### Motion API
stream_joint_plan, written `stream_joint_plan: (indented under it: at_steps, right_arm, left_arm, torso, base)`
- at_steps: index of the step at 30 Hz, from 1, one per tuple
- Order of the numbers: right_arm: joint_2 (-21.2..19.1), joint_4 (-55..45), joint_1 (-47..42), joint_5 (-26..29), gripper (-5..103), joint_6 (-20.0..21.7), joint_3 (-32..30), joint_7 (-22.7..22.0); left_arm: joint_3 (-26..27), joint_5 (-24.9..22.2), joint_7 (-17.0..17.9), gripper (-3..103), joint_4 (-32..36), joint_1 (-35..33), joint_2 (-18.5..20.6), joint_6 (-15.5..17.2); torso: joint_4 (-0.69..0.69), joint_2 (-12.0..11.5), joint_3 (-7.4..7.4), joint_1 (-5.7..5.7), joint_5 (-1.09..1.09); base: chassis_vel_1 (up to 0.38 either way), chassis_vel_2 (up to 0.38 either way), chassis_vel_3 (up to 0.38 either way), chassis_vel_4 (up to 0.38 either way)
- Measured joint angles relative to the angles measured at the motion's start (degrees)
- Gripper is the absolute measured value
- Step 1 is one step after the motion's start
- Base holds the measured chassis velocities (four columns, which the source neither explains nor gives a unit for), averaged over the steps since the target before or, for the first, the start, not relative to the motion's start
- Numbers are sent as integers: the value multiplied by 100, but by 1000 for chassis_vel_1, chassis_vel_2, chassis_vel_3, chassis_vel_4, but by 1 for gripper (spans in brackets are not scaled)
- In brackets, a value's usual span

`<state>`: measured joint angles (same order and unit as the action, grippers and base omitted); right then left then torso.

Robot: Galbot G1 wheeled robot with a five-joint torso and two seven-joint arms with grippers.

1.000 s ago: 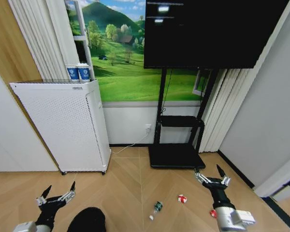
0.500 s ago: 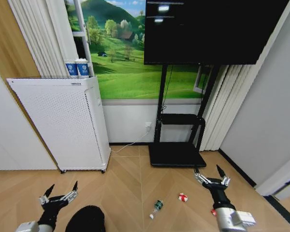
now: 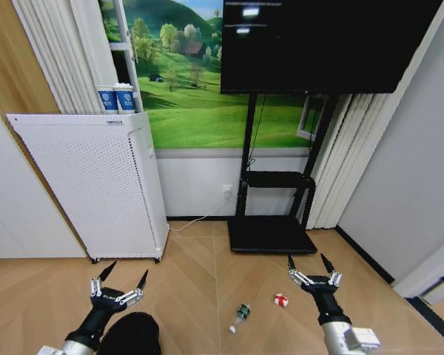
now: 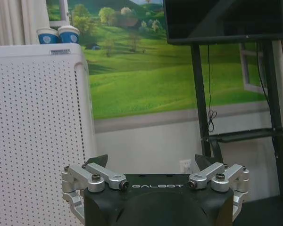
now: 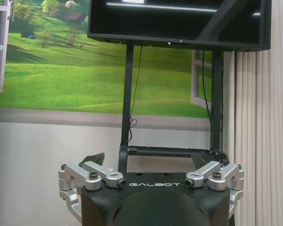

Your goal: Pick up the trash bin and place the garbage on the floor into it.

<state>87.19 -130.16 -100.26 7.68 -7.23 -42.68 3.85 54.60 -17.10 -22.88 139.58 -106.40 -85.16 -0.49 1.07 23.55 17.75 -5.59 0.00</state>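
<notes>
the herringbone wood floor (image 3: pixel 207 274) runs up to a wall with a green landscape mural (image 3: pixel 200 89). a large black screen (image 3: pixel 325 44) stands on a black floor stand (image 3: pixel 270 222) at the middle, and a tall white perforated cabinet (image 3: pixel 96 185) sits to the left with two blue-and-white paper cups (image 3: pixel 115 97) on top. the black trash bin (image 3: pixel 133 334) stands on the floor at the bottom edge, left of centre, just beside and below the left gripper (image 3: pixel 120 285), whose fingers are spread wide and hold nothing. the right gripper (image 3: pixel 311 268) hangs over the floor on the right, also splayed and empty. between the two arms lie a clear plastic bottle with a green label (image 3: pixel 240 316) and, near it toward the right gripper, a red-and-white crumpled wrapper (image 3: pixel 280 300).
</notes>
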Motion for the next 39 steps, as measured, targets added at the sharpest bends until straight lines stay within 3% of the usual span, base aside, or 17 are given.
stream_joint_plan:
  at_steps: [10,29,39]
  right_arm:
    - [5,58,-4,-44,100,-44,10,8]
    - [-10,117,10,-20,100,-63,-34,-10]
    - [-6,144,35,-11,100,-64,-49,-19]
  left_arm:
    - [193,-612,225,100,382,-6,95,340]
    - [168,-540,692,100,34,53,-10,336]
    - [163,-502,760,100,-41,95,17,375]
  torso:
    - [0,-223,-143,81,0]
    - [0,-665,-439,226,0]
    - [0,-885,-588,297,0]
  base:
    - [0,0,0,0]
    - [0,0,0,0]
    - [0,0,0,0]
